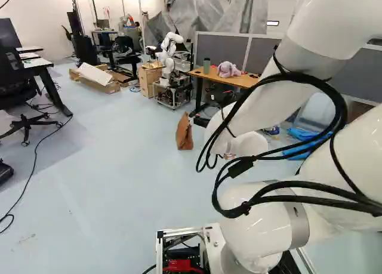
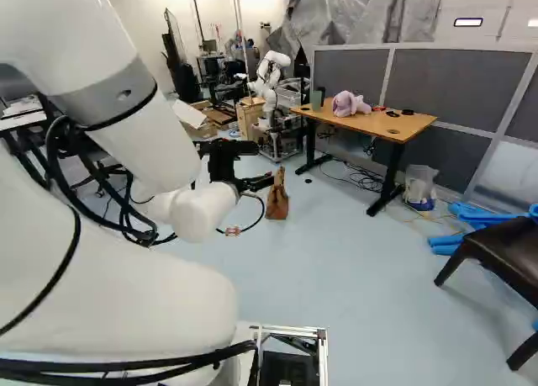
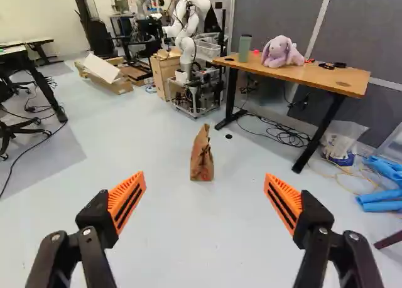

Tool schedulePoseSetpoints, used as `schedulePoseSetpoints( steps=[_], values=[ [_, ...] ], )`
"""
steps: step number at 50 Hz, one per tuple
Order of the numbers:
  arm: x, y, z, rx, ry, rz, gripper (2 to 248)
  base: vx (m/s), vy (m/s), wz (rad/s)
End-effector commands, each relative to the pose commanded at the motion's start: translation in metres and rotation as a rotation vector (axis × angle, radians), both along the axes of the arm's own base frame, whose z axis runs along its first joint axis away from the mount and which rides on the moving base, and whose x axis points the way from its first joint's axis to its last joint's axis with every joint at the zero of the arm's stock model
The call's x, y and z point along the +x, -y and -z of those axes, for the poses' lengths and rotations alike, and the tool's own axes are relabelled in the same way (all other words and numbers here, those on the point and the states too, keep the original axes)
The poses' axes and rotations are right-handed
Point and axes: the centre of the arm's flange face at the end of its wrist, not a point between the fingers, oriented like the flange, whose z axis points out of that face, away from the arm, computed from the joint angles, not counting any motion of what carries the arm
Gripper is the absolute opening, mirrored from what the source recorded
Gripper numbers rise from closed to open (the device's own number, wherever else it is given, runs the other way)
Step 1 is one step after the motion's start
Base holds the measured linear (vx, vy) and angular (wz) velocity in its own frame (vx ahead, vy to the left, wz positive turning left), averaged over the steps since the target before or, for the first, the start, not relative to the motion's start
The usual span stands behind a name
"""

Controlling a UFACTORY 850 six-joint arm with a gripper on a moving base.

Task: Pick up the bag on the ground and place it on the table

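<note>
White arm (image 2: 151, 293) loomed nearest cam, short of table (image 3: 339, 81), gripper (image 2: 265, 165) spread wide; brown paper bag (image 3: 201, 162) stood upright on flr., also short of table; plush rabbit (image 3: 281, 53) sat atop table.

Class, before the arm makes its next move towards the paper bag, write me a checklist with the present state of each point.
1. Fingers open: ok, they stand wide apart.
2. Bag upright on the floor: ok.
3. Bag between the fingers, ready to grip: not ok, it stands ahead of them.
4. Room on the table: ok, bare wood shows, though a toy rabbit and a bottle share it.
5. Bag's contents and weight: cannot tell.
</note>
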Motion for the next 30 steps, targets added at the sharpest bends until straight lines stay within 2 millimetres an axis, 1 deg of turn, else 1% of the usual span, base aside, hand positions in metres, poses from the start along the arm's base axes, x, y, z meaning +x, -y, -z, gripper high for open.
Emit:
schedulePoseSetpoints(
  steps=[30],
  values=[
    [0.0,0.0,0.0,0.0,0.0,0.0,247,0.129,-0.001,-0.011]
  ],
)
